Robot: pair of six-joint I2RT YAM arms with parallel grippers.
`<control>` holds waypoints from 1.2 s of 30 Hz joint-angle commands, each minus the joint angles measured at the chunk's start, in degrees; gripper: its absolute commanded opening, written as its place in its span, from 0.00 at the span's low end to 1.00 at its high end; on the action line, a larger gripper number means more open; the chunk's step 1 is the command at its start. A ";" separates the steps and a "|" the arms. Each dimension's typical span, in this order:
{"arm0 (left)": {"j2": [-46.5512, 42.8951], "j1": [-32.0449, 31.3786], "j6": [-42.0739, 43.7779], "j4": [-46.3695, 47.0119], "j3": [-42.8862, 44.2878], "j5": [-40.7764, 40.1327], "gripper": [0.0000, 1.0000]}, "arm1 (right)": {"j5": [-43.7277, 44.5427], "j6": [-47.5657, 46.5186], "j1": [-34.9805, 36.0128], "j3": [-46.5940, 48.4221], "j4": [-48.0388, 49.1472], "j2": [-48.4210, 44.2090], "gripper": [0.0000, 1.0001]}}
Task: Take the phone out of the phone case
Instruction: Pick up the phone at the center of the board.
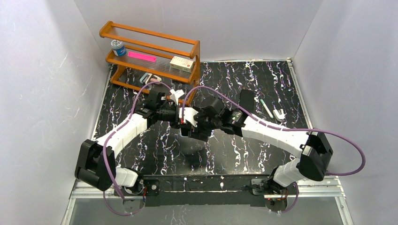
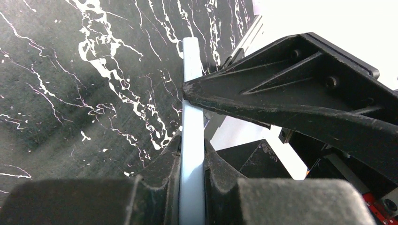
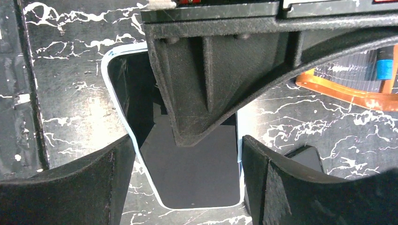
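Top view: the case (image 1: 187, 115) shows only as a white patch, masked at 3 o'clock by the right gripper (image 1: 195, 125) and at 9 o'clock by the left gripper (image 1: 180, 115). Shelf (image 1: 195, 61) labels are too small to read.
Left wrist view: the case's 6 o'clock end leaves the frame, and the near fingers (image 2: 155, 187) are blurred.
Right wrist view: a left finger (image 3: 206, 75) hides its 12 o'clock end. Whether its dark face is the phone cannot be told.

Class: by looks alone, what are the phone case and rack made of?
The phone case looks like matte pale-blue plastic or silicone: thin, rounded rim. The rack looks like varnished wood, orange-brown and slightly glossy; its shelves, clear plastic or glass.
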 commanded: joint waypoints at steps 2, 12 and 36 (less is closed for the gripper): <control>-5.05 -0.38 -0.12 0.60 0.45 -0.57 0.00 | 5.21 -1.55 0.11 -1.35 9.01 -5.22 0.42; -15.93 0.15 -15.74 17.90 -9.89 -20.32 0.00 | 14.96 17.65 -0.18 -13.09 25.35 -19.92 0.99; -35.00 -0.61 -45.61 43.90 -26.32 -43.77 0.00 | 9.61 86.79 -7.67 -28.66 53.68 -20.16 0.99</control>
